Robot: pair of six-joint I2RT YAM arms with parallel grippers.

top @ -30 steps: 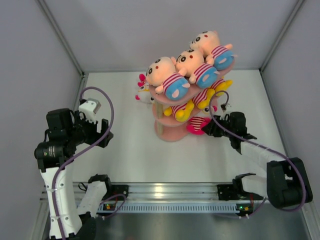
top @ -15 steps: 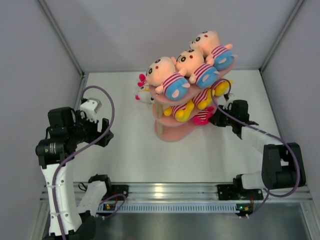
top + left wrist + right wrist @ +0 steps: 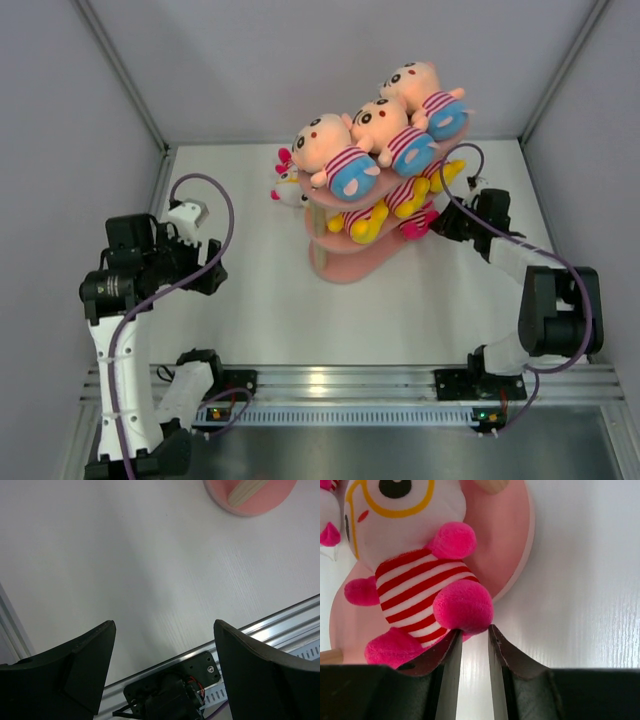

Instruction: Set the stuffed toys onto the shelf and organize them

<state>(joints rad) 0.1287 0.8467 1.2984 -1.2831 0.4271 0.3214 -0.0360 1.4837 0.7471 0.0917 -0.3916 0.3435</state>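
While my right gripper [image 3: 475,630] noses in at the lower middle of its wrist view, its fingers [image 3: 447,665] sit close together with only a slim slot between them. The pink foot of the red-striped toy [image 3: 417,590] bulges against their tips. Whether a pinch of plush is caught there I cannot tell. That toy lies on the lowest board of the shelf [image 3: 512,540], filling the upper left of that view, its legs hanging over the board's rim toward me.

In the top view the shelf stands at centre frame, with peach toys [image 3: 335,150] on its top board and yellow toys [image 3: 385,205] on the middle one. I judge I am seating this last-reached toy on the bottom tier, late in the job.

Next I should part these fingers clear of the foot and draw straight back over the table [image 3: 580,580], without dragging the toy off the rim. My left gripper [image 3: 164,630] hangs at the left, fingers wide apart and empty.
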